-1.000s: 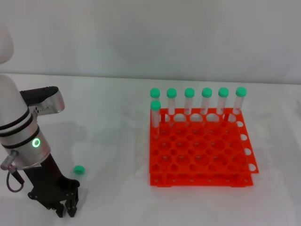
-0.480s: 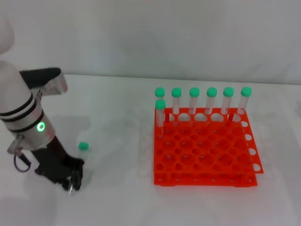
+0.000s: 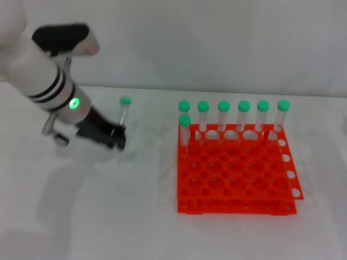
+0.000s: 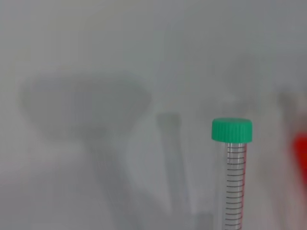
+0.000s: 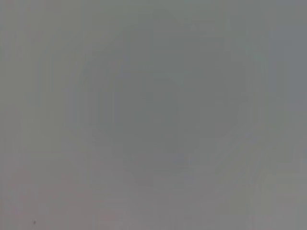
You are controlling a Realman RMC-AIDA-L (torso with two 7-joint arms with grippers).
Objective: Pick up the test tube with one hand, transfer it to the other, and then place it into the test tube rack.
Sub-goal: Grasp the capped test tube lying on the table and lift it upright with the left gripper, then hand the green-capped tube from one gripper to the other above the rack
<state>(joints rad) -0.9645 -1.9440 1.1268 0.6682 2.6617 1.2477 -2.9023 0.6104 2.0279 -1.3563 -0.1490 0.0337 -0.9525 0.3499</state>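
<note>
Am holding tube (image 3: 124,112) upright, left gripper (image 3: 117,136) jaws clenched on it; handover, rack (image 3: 237,173) placement pending.

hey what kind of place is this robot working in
Probably a lab-style test bench: an orange test tube rack with seven green-capped tubes stands on a plain white table, and the left gripper holds another capped, graduated test tube upright.

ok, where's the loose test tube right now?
In the head view the test tube is off the table, held upright in the left gripper, cap up, left of the test tube rack.
</note>
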